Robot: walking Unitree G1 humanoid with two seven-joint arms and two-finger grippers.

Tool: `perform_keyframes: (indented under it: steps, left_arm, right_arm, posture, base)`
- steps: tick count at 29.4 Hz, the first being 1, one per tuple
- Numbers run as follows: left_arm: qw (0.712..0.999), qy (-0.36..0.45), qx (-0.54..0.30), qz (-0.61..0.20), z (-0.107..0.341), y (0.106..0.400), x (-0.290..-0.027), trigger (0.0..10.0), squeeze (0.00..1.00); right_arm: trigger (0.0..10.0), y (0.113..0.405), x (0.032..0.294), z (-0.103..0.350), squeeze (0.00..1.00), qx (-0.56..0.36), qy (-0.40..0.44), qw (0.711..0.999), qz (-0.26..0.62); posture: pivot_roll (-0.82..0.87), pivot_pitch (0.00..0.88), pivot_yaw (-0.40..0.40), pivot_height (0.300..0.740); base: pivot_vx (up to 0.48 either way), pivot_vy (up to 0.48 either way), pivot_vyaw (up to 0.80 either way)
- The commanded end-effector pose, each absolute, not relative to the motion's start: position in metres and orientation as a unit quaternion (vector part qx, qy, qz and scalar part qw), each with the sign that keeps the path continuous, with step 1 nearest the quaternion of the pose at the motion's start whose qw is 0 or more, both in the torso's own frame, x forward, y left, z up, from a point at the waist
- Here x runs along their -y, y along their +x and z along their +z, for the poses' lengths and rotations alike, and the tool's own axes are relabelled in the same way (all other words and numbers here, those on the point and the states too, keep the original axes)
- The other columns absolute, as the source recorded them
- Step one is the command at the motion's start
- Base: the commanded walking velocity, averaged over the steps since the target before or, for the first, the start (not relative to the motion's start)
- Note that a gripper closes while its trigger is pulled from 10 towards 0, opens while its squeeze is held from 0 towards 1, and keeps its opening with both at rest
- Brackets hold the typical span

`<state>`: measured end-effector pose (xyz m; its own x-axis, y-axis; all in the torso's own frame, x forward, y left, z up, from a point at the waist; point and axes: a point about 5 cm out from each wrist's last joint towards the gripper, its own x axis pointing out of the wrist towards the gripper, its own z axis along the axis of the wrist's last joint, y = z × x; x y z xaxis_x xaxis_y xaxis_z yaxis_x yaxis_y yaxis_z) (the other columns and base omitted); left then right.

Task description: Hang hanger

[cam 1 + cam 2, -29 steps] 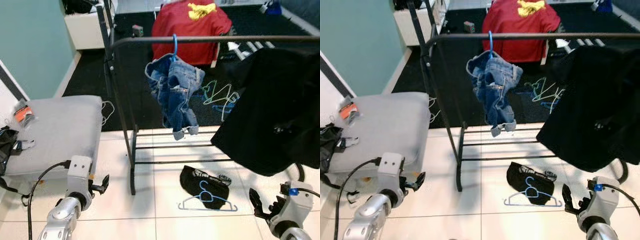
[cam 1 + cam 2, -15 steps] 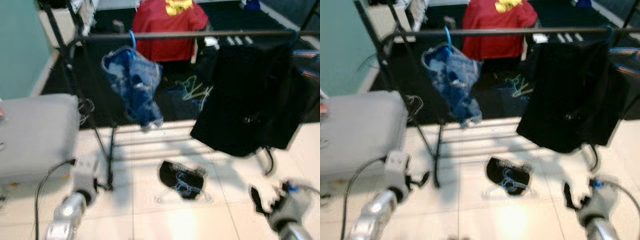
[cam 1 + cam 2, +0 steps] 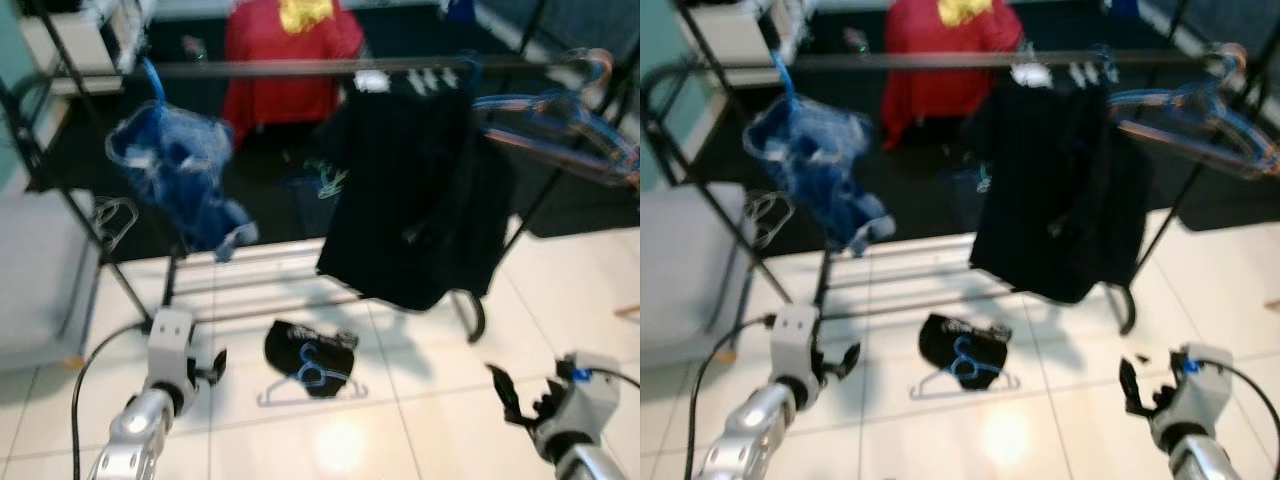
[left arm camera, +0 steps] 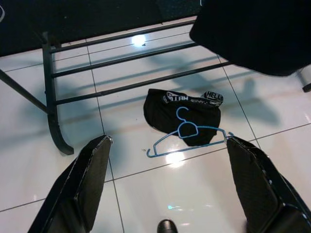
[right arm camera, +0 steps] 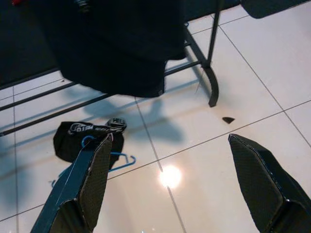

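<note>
Blue hanger (image 4: 188, 136) on floor atop black garment (image 4: 182, 114), ahead of and between left claw (image 4: 170, 194) and right claw (image 5: 175, 187), both spread empty; risk: flat wire slipping, garment snagging on lift.

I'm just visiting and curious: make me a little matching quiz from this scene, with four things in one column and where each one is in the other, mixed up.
Things:
1. blue hanger
2. denim garment
3. black garment
4. red garment

Places:
A. hanging near the left end of the rail
B. behind the rack, over the dark floor
C. on the tiled floor, lying on a small black cloth
D. hanging around the middle of the rail

Pairs: 1-C, 2-A, 3-D, 4-B
</note>
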<state>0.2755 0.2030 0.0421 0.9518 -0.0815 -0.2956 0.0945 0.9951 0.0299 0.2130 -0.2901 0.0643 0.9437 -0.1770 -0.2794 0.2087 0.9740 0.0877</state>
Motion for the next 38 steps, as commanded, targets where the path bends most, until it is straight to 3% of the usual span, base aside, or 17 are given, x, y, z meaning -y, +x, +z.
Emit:
perform_keyframes:
  steps: [1, 13, 26, 35, 38]
  left_arm:
    - [0.985, 0.029, -0.163, -0.042, 0.035, 0.271, -0.206, 10.0, 0.0]
    - [0.987, 0.019, -0.15, -0.054, 0.04, 0.276, -0.203, 10.0, 0.0]
    - [0.997, 0.003, -0.052, -0.058, 0.085, 0.303, -0.195, 10.0, 0.0]
    - [0.996, -0.007, 0.043, -0.08, 0.139, 0.319, -0.181, 10.0, 0.0]
    - [0.995, -0.01, 0.052, -0.085, 0.145, 0.32, -0.177, 10.0, 0.0]
  right_arm:
    - [10.0, 0.208, 0.292, 0.057, 0.0, -0.154, 0.054, 0.981, -0.101]
    - [10.0, 0.214, 0.294, 0.066, 0.0, -0.138, 0.045, 0.985, -0.096]
    - [10.0, 0.244, 0.288, 0.134, 0.0, -0.029, 0.014, 0.999, -0.044]
    - [10.0, 0.26, 0.243, 0.208, 0.0, 0.083, 0.014, 0.988, 0.131]
    - [10.0, 0.261, 0.242, 0.215, 0.0, 0.095, 0.013, 0.986, 0.135]
  posture:
    - [-0.03, 0.184, 0.012, 0.74]
    - [-0.04, 0.178, 0.006, 0.74]
    - [-0.07, 0.181, 0.001, 0.74]
    - [-0.07, 0.179, -0.008, 0.74]
    - [-0.07, 0.179, -0.008, 0.74]
  base:
    - [0.0, -0.292, 0.0]
    - [0.0, -0.316, 0.0]
    - [0.0, -0.036, 0.0]
    - [0.357, 0.0, 0.0]
    - [0.419, 0.0, 0.53]
